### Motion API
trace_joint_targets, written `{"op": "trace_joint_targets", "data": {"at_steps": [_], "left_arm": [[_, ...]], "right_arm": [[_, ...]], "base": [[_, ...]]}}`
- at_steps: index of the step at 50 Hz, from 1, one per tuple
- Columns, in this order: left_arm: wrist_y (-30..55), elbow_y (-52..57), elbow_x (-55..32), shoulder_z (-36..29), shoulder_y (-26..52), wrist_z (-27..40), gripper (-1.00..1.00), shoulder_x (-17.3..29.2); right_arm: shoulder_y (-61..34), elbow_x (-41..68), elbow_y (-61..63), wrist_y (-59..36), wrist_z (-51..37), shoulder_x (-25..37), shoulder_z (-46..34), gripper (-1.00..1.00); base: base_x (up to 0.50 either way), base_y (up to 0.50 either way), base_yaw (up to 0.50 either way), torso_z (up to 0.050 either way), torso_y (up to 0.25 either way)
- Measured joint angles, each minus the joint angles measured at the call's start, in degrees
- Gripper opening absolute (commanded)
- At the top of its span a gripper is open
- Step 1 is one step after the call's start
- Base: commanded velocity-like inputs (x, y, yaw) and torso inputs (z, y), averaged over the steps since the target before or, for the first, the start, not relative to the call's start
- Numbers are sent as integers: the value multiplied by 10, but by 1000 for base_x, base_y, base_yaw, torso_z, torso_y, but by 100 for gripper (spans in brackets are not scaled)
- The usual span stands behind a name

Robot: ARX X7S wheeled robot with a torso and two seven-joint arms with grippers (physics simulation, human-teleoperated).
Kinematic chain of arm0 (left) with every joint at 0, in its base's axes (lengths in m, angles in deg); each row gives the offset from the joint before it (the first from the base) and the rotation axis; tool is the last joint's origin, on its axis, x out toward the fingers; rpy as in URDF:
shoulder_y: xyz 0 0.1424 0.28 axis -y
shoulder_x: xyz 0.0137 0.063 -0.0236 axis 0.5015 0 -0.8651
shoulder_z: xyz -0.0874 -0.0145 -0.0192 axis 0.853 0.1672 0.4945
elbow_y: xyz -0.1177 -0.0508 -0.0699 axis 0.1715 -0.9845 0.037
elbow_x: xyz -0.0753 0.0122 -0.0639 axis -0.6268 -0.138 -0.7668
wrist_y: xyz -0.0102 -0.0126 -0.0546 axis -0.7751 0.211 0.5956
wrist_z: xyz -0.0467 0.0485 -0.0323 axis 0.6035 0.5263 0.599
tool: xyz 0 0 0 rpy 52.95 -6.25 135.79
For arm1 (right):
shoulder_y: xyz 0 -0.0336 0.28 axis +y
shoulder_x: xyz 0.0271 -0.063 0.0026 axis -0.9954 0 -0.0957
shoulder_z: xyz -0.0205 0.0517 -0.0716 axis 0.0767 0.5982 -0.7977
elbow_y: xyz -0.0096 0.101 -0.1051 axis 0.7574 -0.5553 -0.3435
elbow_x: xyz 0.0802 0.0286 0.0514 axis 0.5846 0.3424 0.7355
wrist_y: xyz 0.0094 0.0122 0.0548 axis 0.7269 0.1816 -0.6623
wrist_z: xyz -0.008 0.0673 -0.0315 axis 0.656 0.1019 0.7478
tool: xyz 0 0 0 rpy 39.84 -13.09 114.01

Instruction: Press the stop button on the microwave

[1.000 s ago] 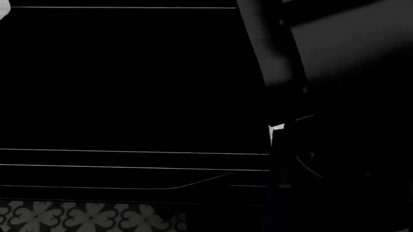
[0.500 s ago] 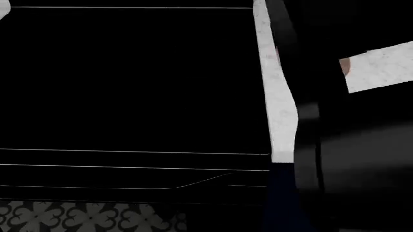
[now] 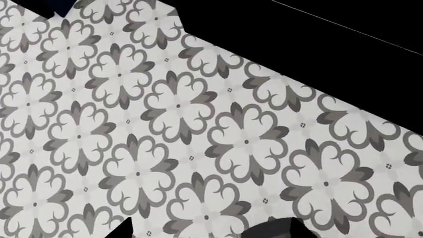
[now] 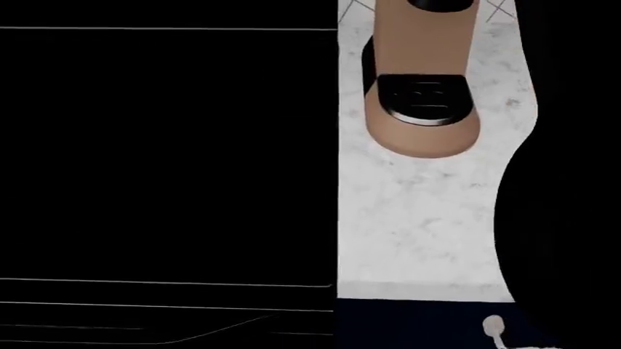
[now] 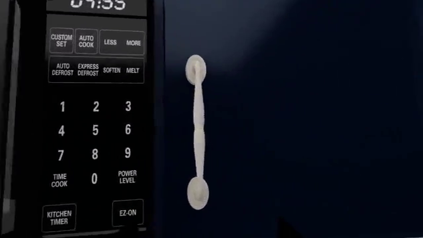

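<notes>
Right wrist view faces the microwave (image 5: 79,119) head-on: its black keypad (image 5: 96,129) fills one side of the picture, with a lit clock strip at the edge, rows of preset keys, the number keys, then "TIME COOK", "POWER LEVEL", "KITCHEN TIMER" and "EZ-ON" in the last rows that show. No key marked stop can be read; the panel runs out of the picture past the "EZ-ON" key (image 5: 128,213). Just beside the panel is a dark navy cabinet door (image 5: 297,124) with a white upright handle (image 5: 197,131). The right gripper itself does not show, so I cannot tell whether its jaws are apart or together.

Head view shows the stove top as a large black mass (image 4: 165,160) on the left, a white marbled counter (image 4: 417,218) beside it, and a tan coffee machine with a black drip tray.

Left wrist view looks at grey flower-patterned floor tiles (image 3: 178,139); only dark scraps of the left gripper (image 3: 274,230) reach the picture's edge, so its state cannot be told.
</notes>
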Motion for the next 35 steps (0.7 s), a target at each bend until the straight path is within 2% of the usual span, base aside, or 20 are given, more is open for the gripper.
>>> {"op": "trace_joint_targets", "data": {"at_steps": [7,13,23,28,31,35], "left_arm": [[0,1,0,-2,2,0,100,-1],[0,0,0,-2,1,0,100,-2],[0,0,0,0,1,0,100,0],[0,0,0,1,-2,0,100,0],[0,2,0,-1,1,0,100,0],[0,1,0,0,1,0,100,0]], "right_arm": [[-4,46,-5,5,-5,1,-36,100],[-7,62,-3,7,-5,2,-58,100],[-9,65,-4,12,0,-1,-63,100],[-10,70,-4,16,0,-1,-73,100],[-8,77,-2,17,1,-1,-80,100],[-9,64,5,11,3,-1,-58,100]], "base": [[51,-40,0,50,20],[4,416,0,50,21],[0,0,0,50,21],[436,0,0,50,21],[0,0,0,50,21],[0,0,0,50,21]]}}
